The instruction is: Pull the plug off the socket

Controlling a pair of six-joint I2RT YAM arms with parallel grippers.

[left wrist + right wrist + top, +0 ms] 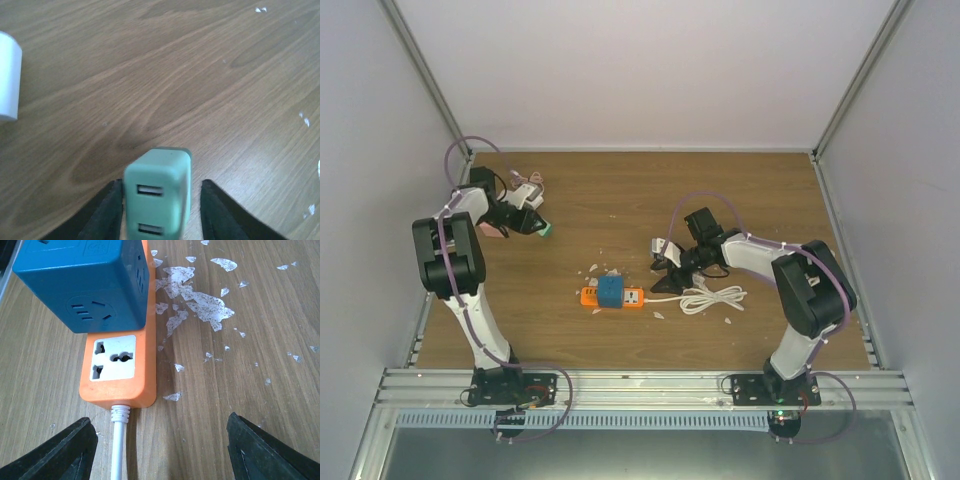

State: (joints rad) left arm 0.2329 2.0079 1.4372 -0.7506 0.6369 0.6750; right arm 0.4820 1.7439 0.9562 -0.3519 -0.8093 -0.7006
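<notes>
1. The green plug (159,192) is off the orange power strip (620,297) and well apart from it, toward the left side of the table (650,190). It sits between the fingers (107,215) of the left claw (161,182).
2. The left claw is partly open: one finger touches the plug's side, and a strip of bare wood shows between the plug and the other finger, so the claw is not clamped on it.
3. The right claw (160,430) hangs low at the cable end of the power strip, its jaws spread wide and holding nothing.
4. A blue adapter (82,280) sits plugged into the strip, just beside a free white outlet.
5. A white cable (710,298) leaves the strip's end and lies coiled beside it, below the right arm.
6. White flakes (200,300) are scattered on the wood around the strip.
</notes>
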